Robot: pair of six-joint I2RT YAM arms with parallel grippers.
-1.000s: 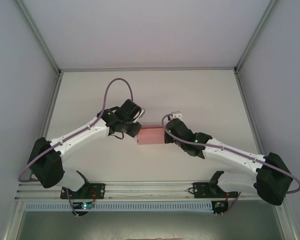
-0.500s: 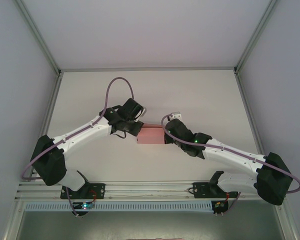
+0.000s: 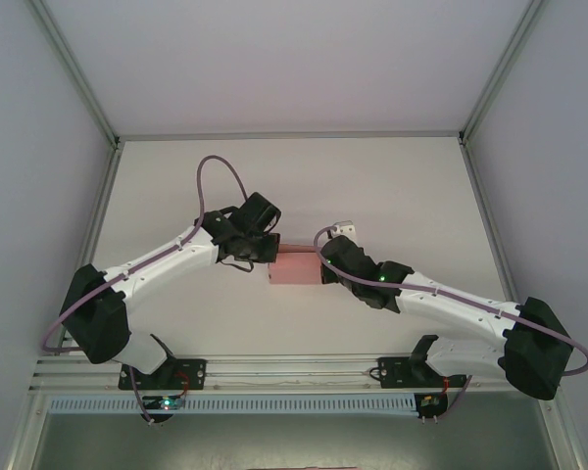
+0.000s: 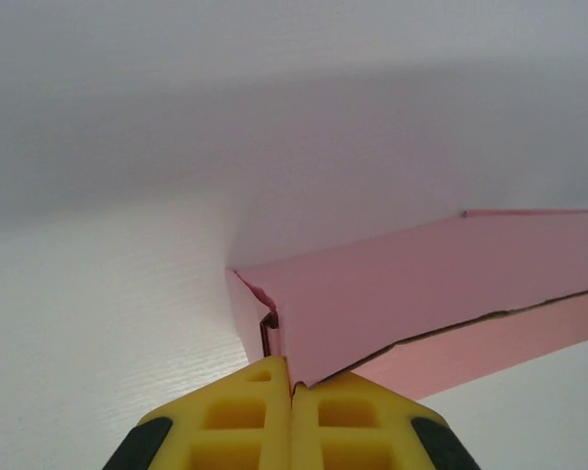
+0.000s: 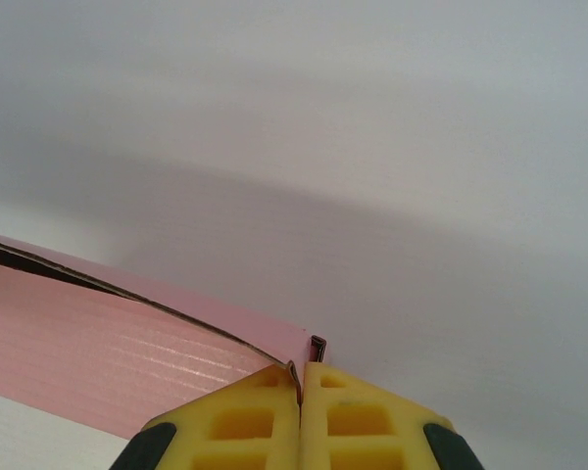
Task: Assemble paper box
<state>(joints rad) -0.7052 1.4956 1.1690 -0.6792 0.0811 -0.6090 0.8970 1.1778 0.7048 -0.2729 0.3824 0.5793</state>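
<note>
Paper box point(image 3: 296, 266) on table point(image 3: 372, 186) — fingers point(image 4: 255, 421) tight on both ends

paper box point(image 3: 294, 268) between left gripper point(image 3: 268, 257), right gripper point(image 3: 324, 270)

The left arm point(image 3: 162, 262) and right arm point(image 3: 461, 308) are built of white links joined by black housings. A purple cable point(image 3: 216, 158) is run along each. A green light point(image 3: 381, 278) is seen on the right arm's black housing. The left gripper point(image 4: 292, 377) and right gripper point(image 5: 301, 377) are fitted with yellow fingers point(image 4: 240, 426), moulded with square pockets and backed in black.
</note>
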